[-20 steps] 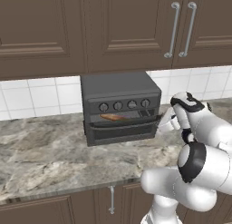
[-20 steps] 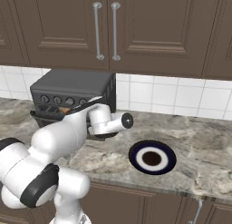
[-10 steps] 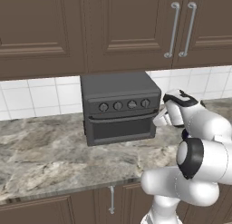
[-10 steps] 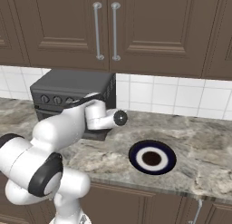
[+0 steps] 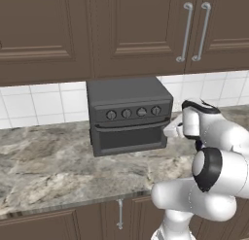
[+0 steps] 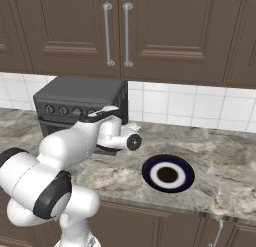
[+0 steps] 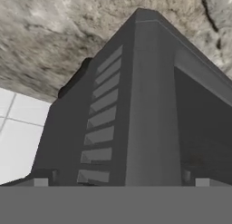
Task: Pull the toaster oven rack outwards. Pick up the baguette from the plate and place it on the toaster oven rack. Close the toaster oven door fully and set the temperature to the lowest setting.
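The dark grey toaster oven (image 5: 127, 115) stands on the counter against the tiled wall, with its door (image 5: 130, 139) shut and four knobs (image 5: 133, 112) in a row above it. The rack and the baguette are hidden behind the shut door. The round dark blue plate (image 6: 148, 172) lies bare on the counter to the oven's right. My gripper (image 5: 170, 131) hangs just off the oven's right side, level with the door's handle, touching nothing. In the hand view my gripper (image 7: 122, 182) faces the oven's vented side wall (image 7: 102, 114), fingertips (image 7: 41, 182) wide apart: it is open and holds nothing.
Dark wooden wall cabinets (image 5: 121, 30) with bar handles hang low over the oven. The marble counter (image 5: 48, 166) runs left and right, with its front edge near the base. The white tiled backsplash (image 6: 190, 108) stands behind.
A second ago the oven door stood partly open with the baguette showing inside and my gripper at the door. Now the door is shut and my hand is still just off the oven's right side.
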You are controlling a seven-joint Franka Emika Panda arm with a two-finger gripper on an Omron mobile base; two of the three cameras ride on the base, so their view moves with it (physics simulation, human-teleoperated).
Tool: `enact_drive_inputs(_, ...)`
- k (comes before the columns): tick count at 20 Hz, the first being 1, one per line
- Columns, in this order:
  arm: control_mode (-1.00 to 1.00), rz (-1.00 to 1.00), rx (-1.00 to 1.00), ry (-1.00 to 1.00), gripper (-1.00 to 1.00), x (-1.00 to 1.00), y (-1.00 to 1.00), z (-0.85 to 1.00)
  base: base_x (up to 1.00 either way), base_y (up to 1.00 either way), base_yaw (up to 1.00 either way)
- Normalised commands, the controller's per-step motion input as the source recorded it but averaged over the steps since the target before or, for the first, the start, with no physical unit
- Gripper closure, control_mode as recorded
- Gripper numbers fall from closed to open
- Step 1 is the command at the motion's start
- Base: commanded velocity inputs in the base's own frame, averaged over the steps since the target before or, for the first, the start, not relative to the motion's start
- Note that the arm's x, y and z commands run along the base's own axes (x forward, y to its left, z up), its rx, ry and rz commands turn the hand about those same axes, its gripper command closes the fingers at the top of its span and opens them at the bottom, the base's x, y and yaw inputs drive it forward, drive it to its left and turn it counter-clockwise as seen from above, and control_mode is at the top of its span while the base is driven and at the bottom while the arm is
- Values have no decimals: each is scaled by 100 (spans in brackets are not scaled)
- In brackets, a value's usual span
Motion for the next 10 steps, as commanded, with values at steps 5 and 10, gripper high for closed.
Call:
enact_drive_inputs(5,-100,-28,0,-3,-100,32,28,54,0,0,0)
enact_drive_inputs(10,-100,-25,0,0,-100,36,1,85,0,0,0)
